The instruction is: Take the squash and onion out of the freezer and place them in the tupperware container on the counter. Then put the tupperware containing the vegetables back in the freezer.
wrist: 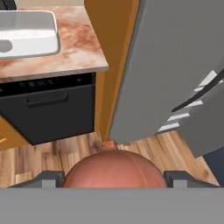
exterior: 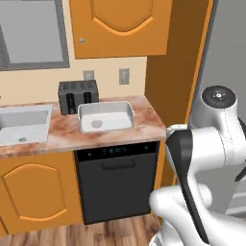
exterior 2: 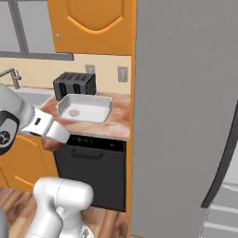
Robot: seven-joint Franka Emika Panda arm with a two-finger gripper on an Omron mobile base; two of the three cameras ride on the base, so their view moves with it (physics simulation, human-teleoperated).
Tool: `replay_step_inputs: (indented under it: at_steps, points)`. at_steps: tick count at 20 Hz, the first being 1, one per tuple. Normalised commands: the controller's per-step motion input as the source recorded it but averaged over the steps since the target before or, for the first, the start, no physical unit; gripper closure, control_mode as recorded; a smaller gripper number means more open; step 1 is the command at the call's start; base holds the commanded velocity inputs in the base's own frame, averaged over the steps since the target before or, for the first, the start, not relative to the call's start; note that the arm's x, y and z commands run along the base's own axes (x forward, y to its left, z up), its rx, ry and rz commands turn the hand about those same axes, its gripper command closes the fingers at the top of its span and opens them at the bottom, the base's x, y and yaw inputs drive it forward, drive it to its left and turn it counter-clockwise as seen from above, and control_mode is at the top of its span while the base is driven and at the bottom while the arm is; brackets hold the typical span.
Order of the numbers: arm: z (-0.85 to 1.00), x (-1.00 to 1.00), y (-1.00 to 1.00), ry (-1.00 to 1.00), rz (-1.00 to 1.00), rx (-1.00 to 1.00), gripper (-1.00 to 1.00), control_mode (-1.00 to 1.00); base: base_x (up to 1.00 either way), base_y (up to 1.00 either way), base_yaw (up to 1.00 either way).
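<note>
Here, the jaws [wrist: 114, 178] grasp a reddish-brown onion [wrist: 113, 168] set between them; beyond them, the white tupperware container [wrist: 27, 34] rests on the table [wrist: 78, 52].

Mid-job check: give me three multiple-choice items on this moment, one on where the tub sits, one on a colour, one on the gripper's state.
1. Where is the tupperware container?
A. On the counter, in front of the toaster, above the dishwasher
B. On a freezer shelf
C. On the floor

2. What colour is the tub?
A. Black
B. White
C. Orange

3. How does the gripper stand?
A. Open and empty
B. Closed on the freezer's handle
C. Closed on the onion

Answers:
1 A: the left base view shows it on the marbled top just ahead of the toaster.
2 B: it stands out white against the reddish stone.
3 C: the hand view shows the round reddish-brown onion sitting between both finger tips.
</note>
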Motion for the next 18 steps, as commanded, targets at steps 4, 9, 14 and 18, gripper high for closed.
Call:
replay_step_inputs:
  at_steps: [4,9,14,18]
  points:
    - [0.0,0.0,0.0,0.0,0.0,0.0,1.0,1.0,0.81,1.0,-0.17]
    - [0.0,0.0,0.0,0.0,0.0,0.0,1.0,1.0,0.96,0.45,-0.08]
    - [0.0,0.0,0.0,0.0,0.0,0.0,1.0,1.0,1.0,0.02,0.0]
    - [-0.29,0.74,0.0,0.0,0.0,0.0,1.0,-1.0,0.0,0.0,0.0]
